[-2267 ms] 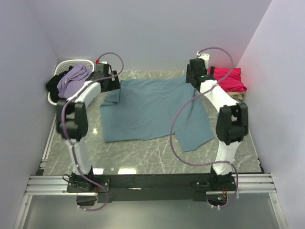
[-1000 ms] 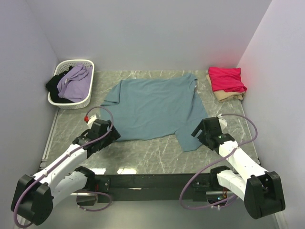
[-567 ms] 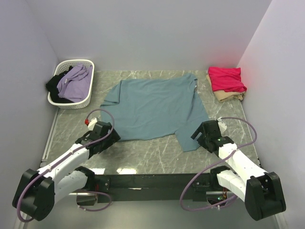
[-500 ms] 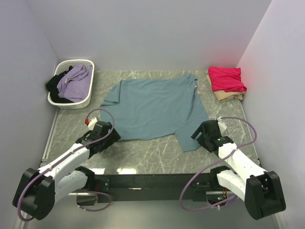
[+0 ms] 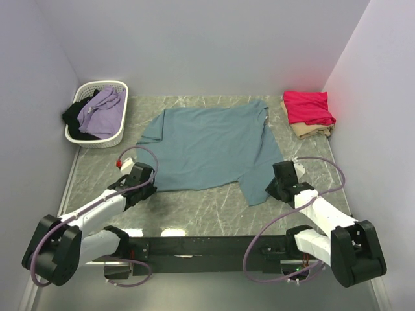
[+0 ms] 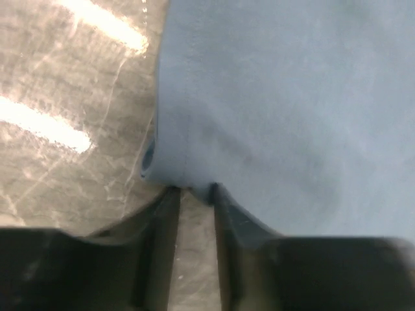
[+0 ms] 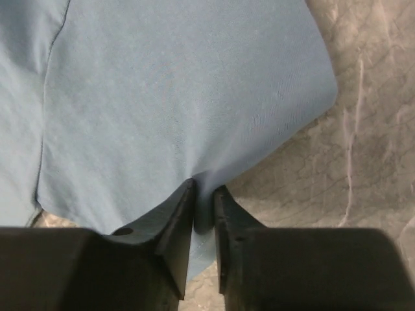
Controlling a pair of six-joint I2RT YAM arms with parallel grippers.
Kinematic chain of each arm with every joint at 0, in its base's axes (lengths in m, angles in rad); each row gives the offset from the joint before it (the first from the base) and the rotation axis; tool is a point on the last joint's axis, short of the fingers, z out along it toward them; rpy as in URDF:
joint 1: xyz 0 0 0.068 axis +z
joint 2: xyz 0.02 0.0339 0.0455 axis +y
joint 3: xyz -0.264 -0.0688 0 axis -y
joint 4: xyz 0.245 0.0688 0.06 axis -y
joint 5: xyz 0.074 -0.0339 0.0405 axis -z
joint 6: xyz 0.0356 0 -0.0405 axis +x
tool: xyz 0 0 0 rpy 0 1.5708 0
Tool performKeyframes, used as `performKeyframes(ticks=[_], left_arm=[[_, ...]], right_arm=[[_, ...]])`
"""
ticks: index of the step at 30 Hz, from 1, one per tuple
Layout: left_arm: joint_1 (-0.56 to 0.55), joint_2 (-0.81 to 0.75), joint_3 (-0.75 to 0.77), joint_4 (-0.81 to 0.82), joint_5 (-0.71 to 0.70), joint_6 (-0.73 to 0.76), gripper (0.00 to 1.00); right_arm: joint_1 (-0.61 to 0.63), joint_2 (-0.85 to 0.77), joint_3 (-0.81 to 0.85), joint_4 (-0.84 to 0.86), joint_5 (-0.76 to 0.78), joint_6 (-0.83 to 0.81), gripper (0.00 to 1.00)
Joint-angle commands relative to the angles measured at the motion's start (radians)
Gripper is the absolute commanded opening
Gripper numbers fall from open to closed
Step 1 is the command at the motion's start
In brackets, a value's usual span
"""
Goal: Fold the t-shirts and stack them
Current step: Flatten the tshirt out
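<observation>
The teal-blue t-shirt [image 5: 207, 146] lies spread flat on the marble table [image 5: 201, 207]. My left gripper [image 5: 148, 183] is low at the shirt's near left corner. In the left wrist view the gripper [image 6: 192, 191] has narrowed on a small tuck of the hem [image 6: 185, 172]. My right gripper [image 5: 272, 190] is at the near right corner. Seen from the right wrist, it [image 7: 203, 188] is shut on a raised fold of the teal cloth [image 7: 181, 84]. A folded crimson-pink t-shirt [image 5: 308, 107] rests on a beige t-shirt [image 5: 312, 130] at the back right.
A white slatted basket [image 5: 83, 139] at the back left holds lilac [image 5: 100, 111] and black [image 5: 74, 115] clothes. Walls close in on three sides. Bare marble runs along the near edge between the two arms.
Both arms have come back and down onto the teal shirt's near corners. Both sets of jaws, wide apart a second ago, have closed on the cloth.
</observation>
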Motion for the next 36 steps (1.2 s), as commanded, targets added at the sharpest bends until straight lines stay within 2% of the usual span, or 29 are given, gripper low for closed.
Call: performKeyframes(ticks=[1,2,3,4,8,14,22,31,36], left_arm=[[-0.004,0.034,0.036,0.007,-0.035,0.008,0.11],[-0.004,0.042,0.039,0.009,-0.037,0.008,0.04],[-0.004,0.055,0.043,0.007,-0.04,0.008,0.03],[-0.004,0.06,0.053,0.004,-0.041,0.01,0.01],[-0.004,0.059,0.079,-0.01,-0.054,0.027,0.01],[-0.004,-0.023,0.172,-0.099,-0.063,0.069,0.01],[-0.004,-0.175,0.45,-0.333,-0.052,0.16,0.01],[-0.004,-0.34,0.767,-0.494,-0.038,0.263,0.01],[-0.004,-0.415,0.979,-0.591,0.026,0.352,0.02]], right_arm=[[0.008,0.014,0.044,0.056,-0.006,-0.031,0.2],[0.006,0.014,0.047,0.057,-0.006,-0.038,0.17],[0.006,0.014,0.051,0.06,-0.008,-0.046,0.16],[0.006,0.013,0.056,0.065,-0.009,-0.054,0.09],[0.008,-0.026,0.079,0.066,-0.014,-0.089,0.0],[0.006,-0.13,0.149,0.019,-0.018,-0.176,0.0],[0.012,-0.409,0.278,-0.084,-0.064,-0.267,0.0],[0.014,-0.578,0.574,-0.202,-0.163,-0.382,0.0],[0.014,-0.595,0.829,-0.315,-0.182,-0.448,0.0]])
